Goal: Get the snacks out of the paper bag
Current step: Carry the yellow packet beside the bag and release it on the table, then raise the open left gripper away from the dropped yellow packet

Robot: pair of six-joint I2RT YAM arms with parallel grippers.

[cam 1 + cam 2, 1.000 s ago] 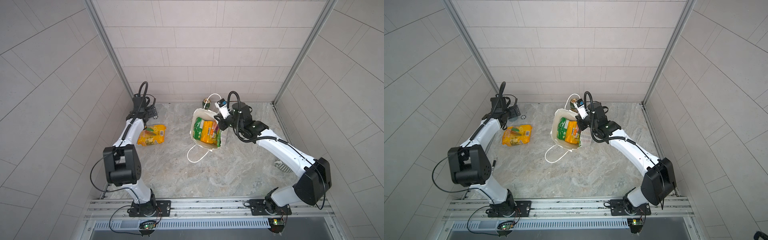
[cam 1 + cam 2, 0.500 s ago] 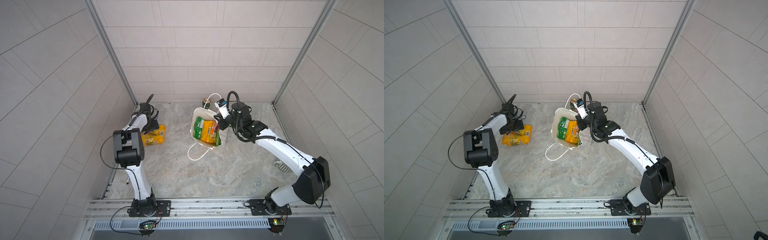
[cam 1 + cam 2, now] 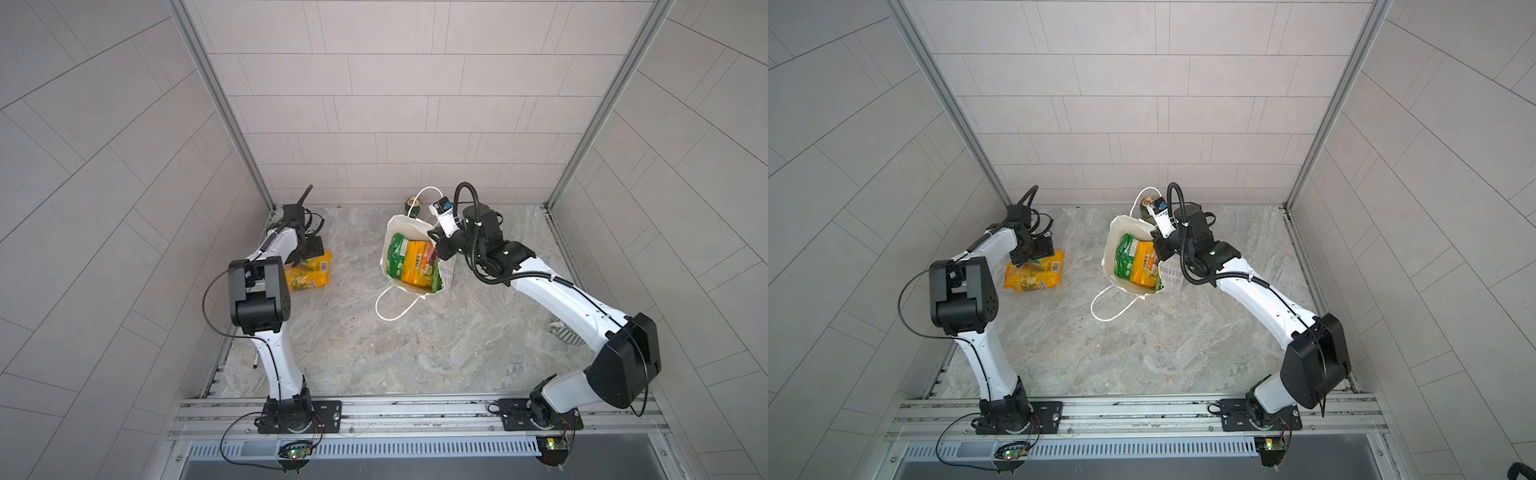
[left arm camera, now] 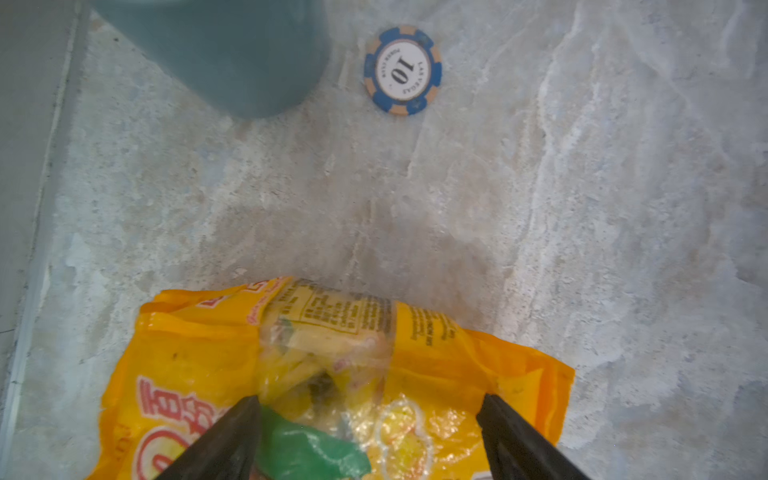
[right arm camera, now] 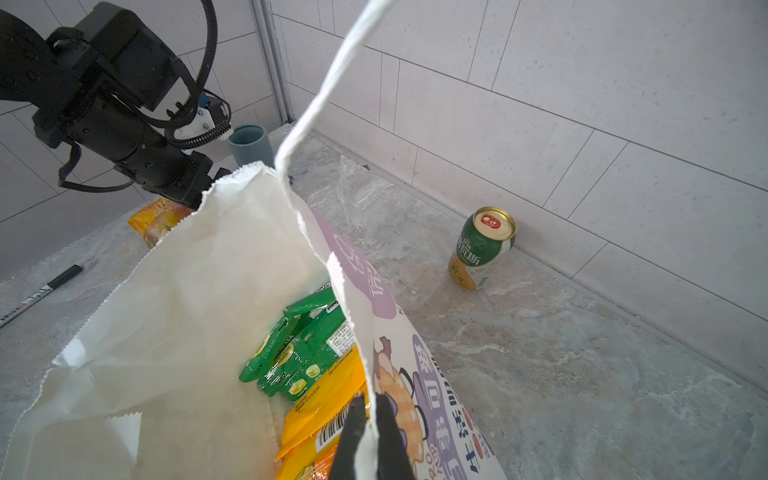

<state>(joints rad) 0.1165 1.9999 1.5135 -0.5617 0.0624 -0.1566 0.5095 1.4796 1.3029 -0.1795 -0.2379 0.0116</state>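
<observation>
The white paper bag point(image 3: 400, 231) point(image 3: 1112, 249) point(image 5: 187, 311) stands open in mid-table. Green point(image 3: 397, 255) point(image 3: 1125, 262) point(image 5: 303, 349) and yellow-orange point(image 3: 413, 262) point(image 3: 1144, 264) point(image 5: 328, 399) snacks lie inside it. My right gripper point(image 3: 435, 241) point(image 3: 1156, 246) point(image 5: 370, 411) is shut on the bag's printed rim. One yellow snack packet point(image 3: 309, 274) point(image 3: 1036, 274) point(image 4: 208, 353) point(image 5: 160, 218) lies on the table at the left. My left gripper point(image 3: 301, 258) point(image 3: 1025, 261) point(image 4: 370, 419) hovers low over its far end, open, with a finger on each side of the packet's middle.
A green-gold can point(image 3: 412, 204) point(image 5: 482, 249) stands by the back wall behind the bag. A grey-blue cup point(image 4: 232, 54) point(image 5: 249, 145) and a blue poker chip point(image 4: 402, 70) sit beyond the yellow packet. A pen point(image 3: 255, 361) lies at the left edge. The bag's loose cord handle point(image 3: 390, 303) trails forward.
The left arm's elbow has swung up, and its gripper has come down from the back-left corner onto the yellow packet's far end. The right arm and bag have stayed put.
</observation>
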